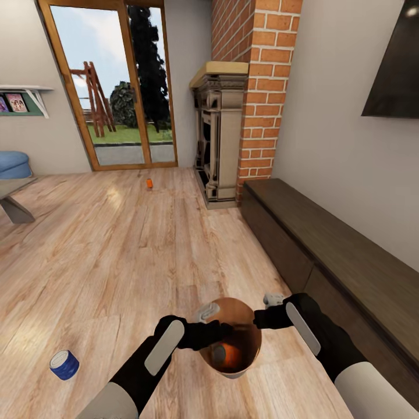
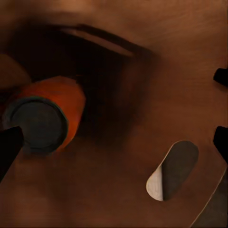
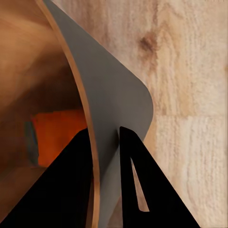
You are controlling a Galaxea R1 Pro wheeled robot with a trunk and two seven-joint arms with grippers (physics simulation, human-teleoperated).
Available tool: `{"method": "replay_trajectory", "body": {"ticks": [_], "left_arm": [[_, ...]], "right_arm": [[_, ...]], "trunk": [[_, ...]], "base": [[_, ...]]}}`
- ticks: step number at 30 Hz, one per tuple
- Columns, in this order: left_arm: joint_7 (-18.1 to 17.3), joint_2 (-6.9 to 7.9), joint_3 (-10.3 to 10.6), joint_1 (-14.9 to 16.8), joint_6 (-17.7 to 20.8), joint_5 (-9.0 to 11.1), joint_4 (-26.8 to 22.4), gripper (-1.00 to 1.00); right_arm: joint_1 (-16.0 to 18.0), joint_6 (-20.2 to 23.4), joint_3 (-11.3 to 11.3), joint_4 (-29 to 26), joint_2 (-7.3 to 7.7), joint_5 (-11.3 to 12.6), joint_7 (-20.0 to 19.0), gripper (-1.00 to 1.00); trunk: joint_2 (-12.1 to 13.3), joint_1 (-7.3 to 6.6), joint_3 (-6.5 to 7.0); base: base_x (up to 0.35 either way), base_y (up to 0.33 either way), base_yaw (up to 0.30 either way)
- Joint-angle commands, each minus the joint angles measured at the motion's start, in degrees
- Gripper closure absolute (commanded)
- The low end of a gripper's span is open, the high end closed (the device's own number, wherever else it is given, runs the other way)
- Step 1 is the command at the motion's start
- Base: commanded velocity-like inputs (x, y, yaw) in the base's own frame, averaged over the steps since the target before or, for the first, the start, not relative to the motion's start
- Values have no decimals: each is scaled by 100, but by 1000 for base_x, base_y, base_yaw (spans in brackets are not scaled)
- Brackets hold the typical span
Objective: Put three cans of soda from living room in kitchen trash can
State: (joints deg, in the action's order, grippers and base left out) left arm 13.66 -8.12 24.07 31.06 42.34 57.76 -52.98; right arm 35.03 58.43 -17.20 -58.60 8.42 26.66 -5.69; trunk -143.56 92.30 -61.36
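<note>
One orange soda can (image 2: 45, 116) lies inside the pale grey, brown-lined trash bin (image 1: 247, 361); right pincer (image 3: 105, 142) clamps its rim, left pincer (image 1: 218, 331) reaches inside, spread unclear. Withdraw straight up, keeping the bin level

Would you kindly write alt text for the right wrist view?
The right hand pinches the trash can's wall, one dark finger inside and one outside. An orange soda can lies inside the brown interior, and light wood floor shows beyond the rim.
</note>
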Motion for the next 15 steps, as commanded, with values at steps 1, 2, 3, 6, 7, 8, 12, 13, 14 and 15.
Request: {"method": "replay_trajectory", "body": {"ticks": [1,2,3,6,7,8,12,13,14,15], "left_arm": [[58,8,0,1,36,-219,32,-100],[58,9,0,2,35,-220,36,-100],[57,12,1,3,33,-217,41,-100],[48,40,-1,5,-1,-206,14,-100],[29,55,-14,-10,-33,-204,-68,-100],[1,86,-34,-44,-96,-205,-256,-100],[-71,552,-70,-576,-641,-186,-1491,-100],[-77,705,-79,-740,-752,-170,-1888,-100],[-79,844,-94,-896,-825,-160,-2240,-100],[-84,954,-150,-1024,-872,-149,-2530,-100]], "right_arm": [[5,7,6,-62,2,230,-20,100],[4,8,6,-62,2,229,-20,100],[4,9,6,-63,2,229,-20,100],[4,8,6,-63,2,223,-20,100],[4,6,6,-64,2,221,-20,100],[4,5,6,-64,2,218,-18,100],[4,-6,23,-57,8,208,-19,100],[4,-9,31,-53,9,205,-19,100],[4,-12,35,-38,10,203,-19,100],[4,-13,37,-22,10,202,-20,100]], "trunk": [[0,-1,1],[0,-1,1],[0,-1,1],[0,-1,1],[0,-1,1],[0,-1,1],[0,-1,1],[0,-1,1],[0,-1,1],[0,-1,1]], "base": [[0,0,0],[0,0,0],[0,0,0],[0,0,0],[0,0,0],[0,0,0],[0,2,0],[0,77,0],[0,159,0],[0,211,0]]}}
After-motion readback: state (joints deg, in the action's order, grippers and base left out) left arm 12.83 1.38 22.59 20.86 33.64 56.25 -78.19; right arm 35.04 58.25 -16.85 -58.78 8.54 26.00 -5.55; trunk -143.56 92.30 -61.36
